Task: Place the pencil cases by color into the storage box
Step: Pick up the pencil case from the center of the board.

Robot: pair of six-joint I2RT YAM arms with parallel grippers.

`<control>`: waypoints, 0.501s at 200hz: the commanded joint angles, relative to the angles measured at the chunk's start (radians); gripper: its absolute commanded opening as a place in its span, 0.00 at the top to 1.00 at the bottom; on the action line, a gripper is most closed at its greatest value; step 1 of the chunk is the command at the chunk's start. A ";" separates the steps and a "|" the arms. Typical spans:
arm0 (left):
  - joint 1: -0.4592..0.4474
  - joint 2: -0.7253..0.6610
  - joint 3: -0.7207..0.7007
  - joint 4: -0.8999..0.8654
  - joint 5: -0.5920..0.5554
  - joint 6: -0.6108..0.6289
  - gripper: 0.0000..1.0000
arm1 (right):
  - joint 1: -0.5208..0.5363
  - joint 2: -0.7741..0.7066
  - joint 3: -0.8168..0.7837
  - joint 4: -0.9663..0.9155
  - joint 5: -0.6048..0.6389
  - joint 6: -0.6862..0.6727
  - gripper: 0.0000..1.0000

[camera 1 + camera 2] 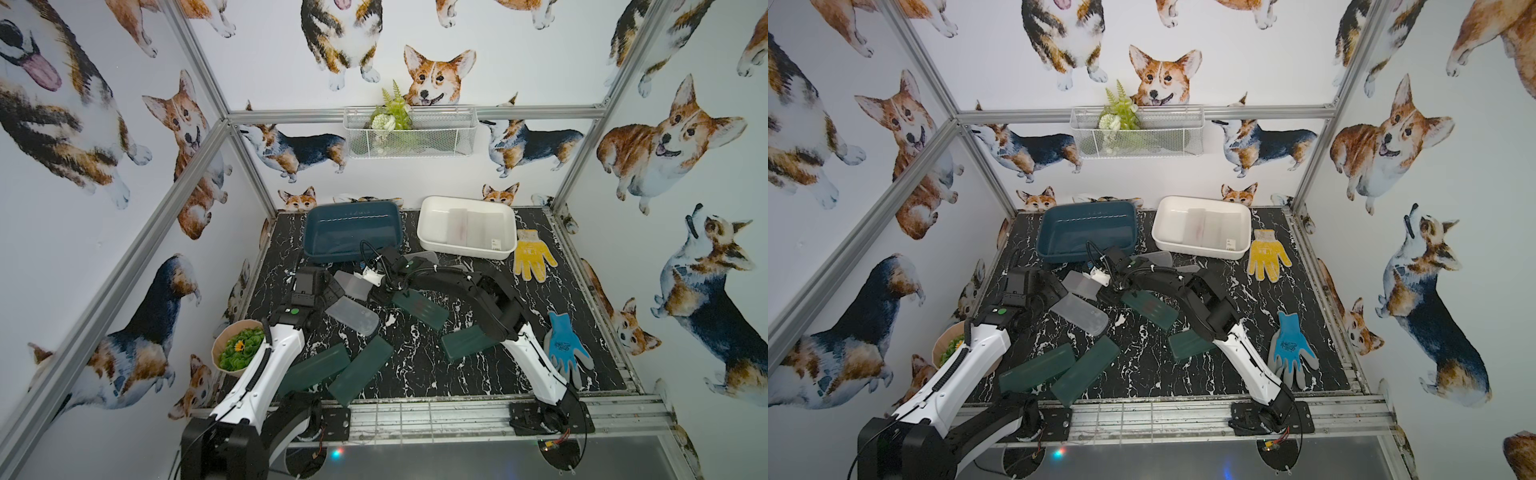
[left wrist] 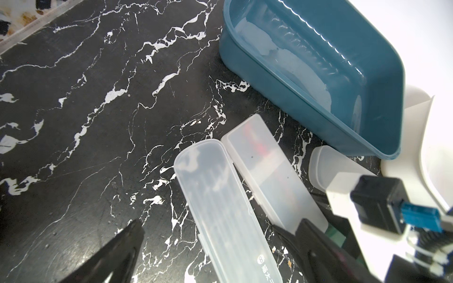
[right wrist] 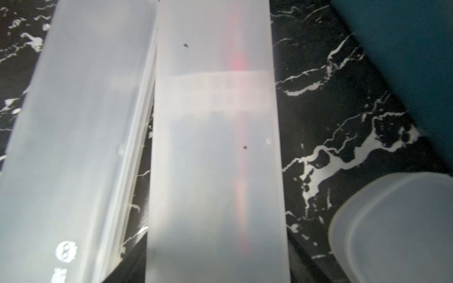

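We are working through the frosted cases, and the step in hand is picking one of them up. The right fingers are down at the near end of the frosted case with the pink streak. This case lies flat on the desk just in front of the blue box. The right wrist view looks straight along the case but hides the fingers, so we cannot tell whether they are clenched on it or only set around it.

The left fingers are released and spread wide, grasping nothing. They stand on either side of the printed frosted case, which lies just beside the streaked one, on its side away from the blue box. A third frosted case lies near the blue box's front corner, partly under the right arm.

The white box, next to the blue box, already holds a few frosted cases, while the blue box looks empty to us. Four dark green cases lie untouched, farther out from the blue box.

As we judge it, the next move calls for a firm hold on the streaked case. It then needs a straight lift so that it does not drag its printed neighbour, and a carry past the blue box's corner over the white box's rim. The two arms are close together here, so we would keep the left one clear
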 commanded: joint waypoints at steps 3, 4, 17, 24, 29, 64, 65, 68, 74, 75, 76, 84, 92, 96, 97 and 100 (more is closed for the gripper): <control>0.003 -0.011 0.005 -0.005 -0.014 -0.010 0.00 | 0.014 -0.059 -0.036 0.043 -0.012 0.000 0.54; 0.003 -0.012 0.005 -0.006 -0.014 -0.010 0.00 | 0.015 -0.063 -0.039 0.044 -0.012 0.000 0.54; 0.003 -0.015 0.005 -0.005 -0.014 -0.011 0.00 | 0.019 -0.090 -0.062 0.058 -0.012 0.003 0.54; 0.003 -0.017 0.006 -0.006 -0.014 -0.012 0.00 | 0.021 -0.101 -0.076 0.069 -0.012 0.008 0.54; 0.004 -0.018 0.007 -0.006 -0.016 -0.012 0.00 | 0.020 -0.112 -0.085 0.076 -0.014 0.012 0.55; 0.004 -0.031 -0.001 0.032 -0.014 -0.006 0.00 | 0.024 -0.164 -0.124 0.093 -0.014 0.036 0.56; 0.004 -0.031 -0.001 0.034 -0.014 -0.005 0.00 | 0.025 -0.167 -0.126 0.093 -0.013 0.036 0.56; 0.003 -0.031 0.000 0.037 -0.016 -0.004 0.00 | 0.026 -0.173 -0.130 0.094 -0.011 0.036 0.56; 0.003 -0.031 0.003 0.041 -0.022 -0.001 0.00 | 0.027 -0.187 -0.143 0.098 -0.008 0.042 0.56; 0.003 -0.031 0.004 0.041 -0.023 0.000 0.00 | 0.027 -0.190 -0.146 0.099 -0.008 0.043 0.56; 0.004 -0.031 0.005 0.042 -0.023 0.000 0.00 | 0.027 -0.193 -0.148 0.101 -0.009 0.044 0.56; 0.003 -0.031 0.012 0.046 -0.031 0.004 0.00 | 0.027 -0.217 -0.174 0.114 -0.012 0.055 0.56; 0.003 -0.030 0.017 0.057 -0.034 0.009 0.00 | 0.027 -0.241 -0.195 0.128 -0.015 0.070 0.56; 0.003 -0.029 0.018 0.063 -0.034 0.010 0.00 | 0.027 -0.254 -0.207 0.131 -0.019 0.077 0.56; 0.003 -0.028 0.020 0.064 -0.034 0.010 0.00 | 0.026 -0.258 -0.209 0.132 -0.019 0.079 0.56; 0.003 -0.026 0.023 0.067 -0.034 0.012 0.00 | 0.028 -0.268 -0.216 0.134 -0.023 0.084 0.56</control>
